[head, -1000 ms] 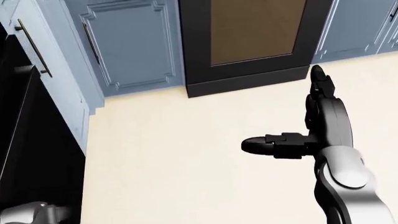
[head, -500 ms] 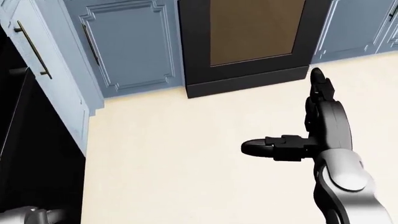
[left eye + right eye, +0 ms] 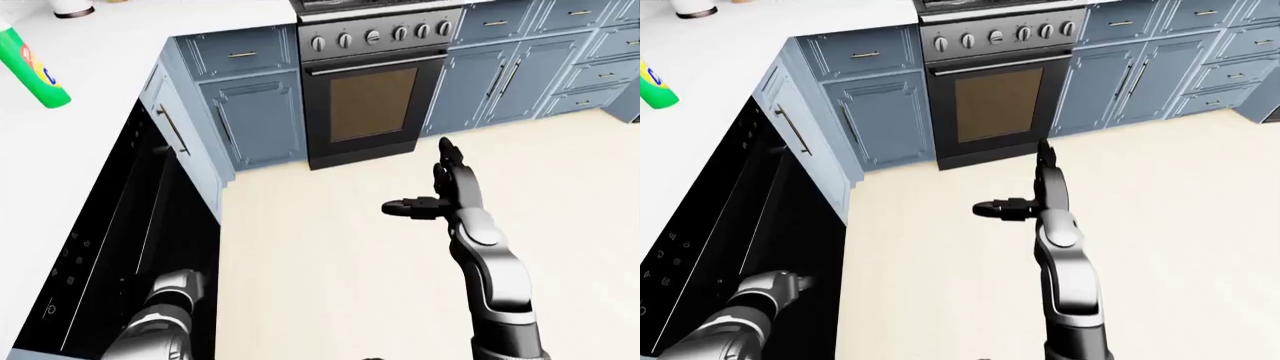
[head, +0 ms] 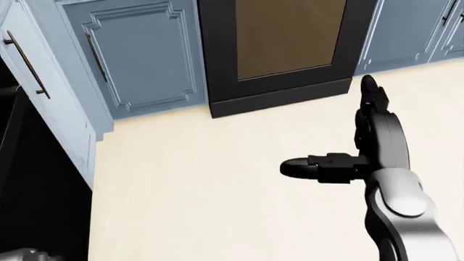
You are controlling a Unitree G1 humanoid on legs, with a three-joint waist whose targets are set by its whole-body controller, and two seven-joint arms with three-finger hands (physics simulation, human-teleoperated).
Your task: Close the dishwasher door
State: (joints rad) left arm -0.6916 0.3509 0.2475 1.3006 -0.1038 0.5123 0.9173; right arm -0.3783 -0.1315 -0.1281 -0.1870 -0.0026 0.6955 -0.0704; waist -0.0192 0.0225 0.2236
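In the left-eye view, the dishwasher (image 3: 120,255) lies lower left, the oven (image 3: 372,97) top centre.

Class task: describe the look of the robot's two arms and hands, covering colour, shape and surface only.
The right arm has glossy silver-grey rounded shells with black joints; its right hand is black with slender, tapered fingers. The left arm shows matching silver and black segments. No cables, markings or sleeves show.

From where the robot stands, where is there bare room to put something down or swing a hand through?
The cream floor is bare between the oven, the blue cabinets and the open right hand. The white counter is free beside the green bottle. It is tight at the lower left, where the left arm sits against the black dishwasher door.
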